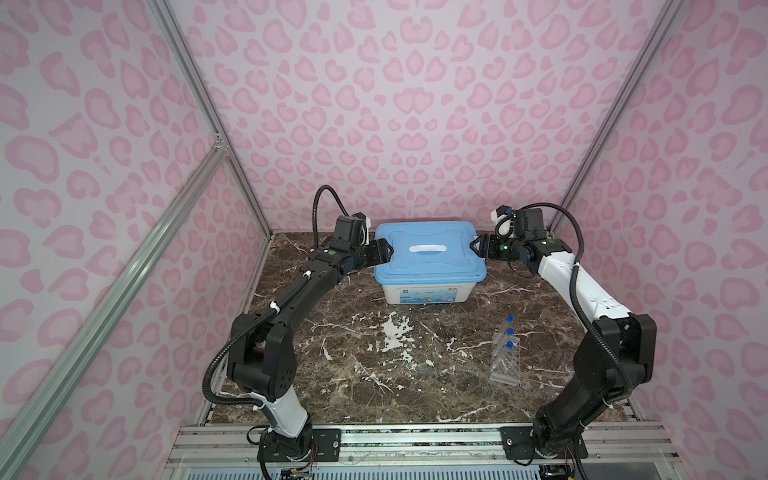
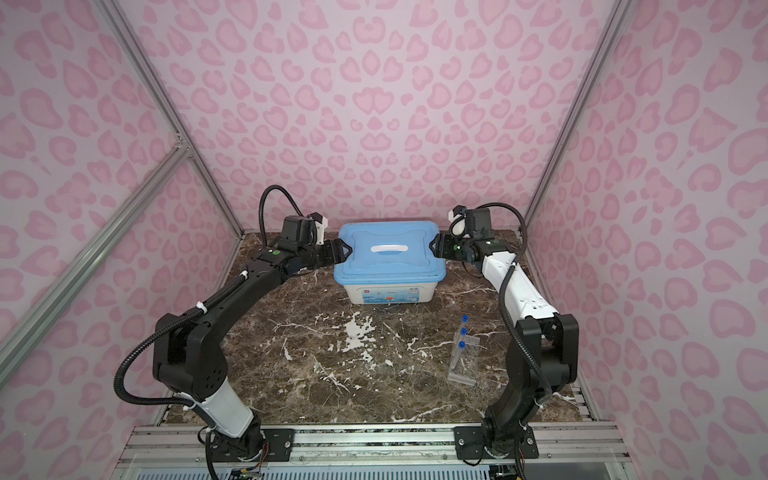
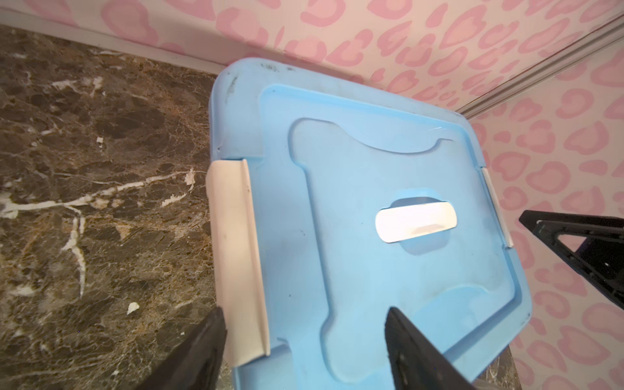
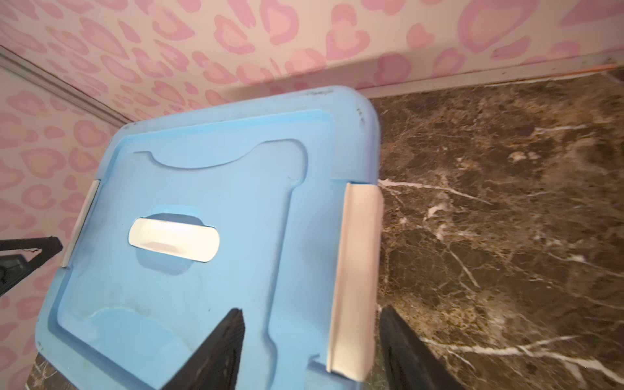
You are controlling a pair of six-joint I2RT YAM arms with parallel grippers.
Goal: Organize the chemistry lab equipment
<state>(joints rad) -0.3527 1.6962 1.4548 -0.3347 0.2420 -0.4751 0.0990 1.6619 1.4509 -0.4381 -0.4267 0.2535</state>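
Note:
Of the chemistry lab equipment, a clear plastic tube rack [image 1: 506, 365] [image 2: 464, 365] stands on the marble table at the front right. It holds three blue-capped test tubes [image 1: 509, 332] [image 2: 462, 332]. Both grippers are far from it, at the back of the table by the bin. My left gripper [image 1: 388, 251] [image 2: 348, 250] [image 3: 304, 314] is open astride the bin's left white latch [image 3: 236, 253]. My right gripper [image 1: 475, 245] [image 2: 432, 245] [image 4: 310, 314] is open astride the right white latch [image 4: 358, 270]. Neither holds anything.
A large white bin [image 1: 424, 291] [image 2: 386, 293] with a blue lid [image 1: 428, 257] [image 3: 371, 169] [image 4: 219, 175] and a white handle [image 1: 428, 248] sits at the back centre, lid on. Pink patterned walls close in the table [image 1: 374, 365] on three sides.

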